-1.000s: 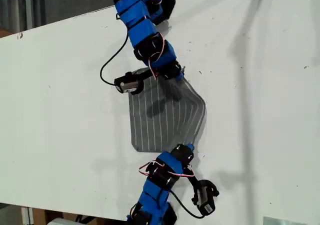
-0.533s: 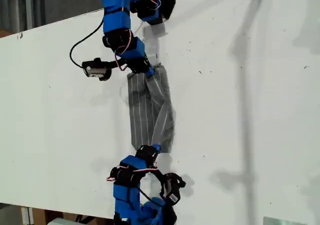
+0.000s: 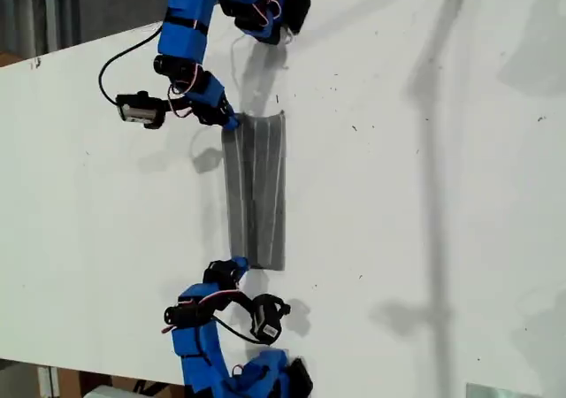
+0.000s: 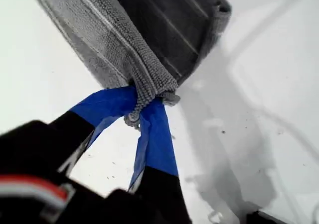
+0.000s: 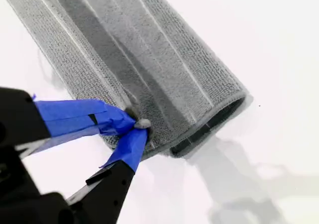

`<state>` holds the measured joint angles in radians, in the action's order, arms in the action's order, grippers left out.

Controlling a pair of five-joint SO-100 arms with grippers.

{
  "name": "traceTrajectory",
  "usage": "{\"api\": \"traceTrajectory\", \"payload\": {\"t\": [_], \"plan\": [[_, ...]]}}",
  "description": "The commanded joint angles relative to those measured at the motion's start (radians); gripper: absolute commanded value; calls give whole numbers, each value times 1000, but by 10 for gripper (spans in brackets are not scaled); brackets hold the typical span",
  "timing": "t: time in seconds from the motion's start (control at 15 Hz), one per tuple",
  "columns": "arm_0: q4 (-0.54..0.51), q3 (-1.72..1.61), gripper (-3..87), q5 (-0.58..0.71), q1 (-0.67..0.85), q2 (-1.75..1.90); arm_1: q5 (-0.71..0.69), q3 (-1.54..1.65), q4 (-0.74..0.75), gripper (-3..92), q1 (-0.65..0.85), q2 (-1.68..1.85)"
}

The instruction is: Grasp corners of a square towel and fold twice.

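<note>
Towel [image 3: 256, 190] folded into a strip, long axis between grippers; first gripper [image 4: 143, 106] and second gripper [image 5: 133, 126] clamped on end corners.

The surface [image 3: 424, 195] is a white board, flecked with small dark specks and crossed by soft shadows. The towel [image 3: 256, 195] lies on it, folded into a long narrow strip, near the middle of the exterior view

The exterior camera looks steeply down on the white surface [image 3: 424, 195] from well above. Each wrist camera looks along its end effector, close to the towel [image 3: 256, 190]. All three views share the towel.
</note>
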<state>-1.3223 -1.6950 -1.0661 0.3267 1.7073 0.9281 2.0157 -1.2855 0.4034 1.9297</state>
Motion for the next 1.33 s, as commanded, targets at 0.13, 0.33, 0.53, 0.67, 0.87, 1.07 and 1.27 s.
{"api": "traceTrajectory", "payload": {"t": [0.13,0.33,0.53,0.67,0.87,1.07,1.27], "plan": [[80,-46,-1,57,129,-48,-81,-143,86,-1,67,-308],[97,-58,-1,60,150,-92,-78,-219,61,-1,35,-370],[67,-75,-1,0,74,-5,-74,-224,-17,-1,-3,-252],[48,-89,-1,-8,20,3,-63,-216,-52,-1,-41,-209],[97,-149,-1,-87,-74,15,2,-163,-43,-1,-129,-201],[130,-173,-1,-127,-129,11,51,-77,-9,-1,-173,-189],[143,-178,-1,-147,-163,8,94,-8,21,-1,-216,-160]]}}
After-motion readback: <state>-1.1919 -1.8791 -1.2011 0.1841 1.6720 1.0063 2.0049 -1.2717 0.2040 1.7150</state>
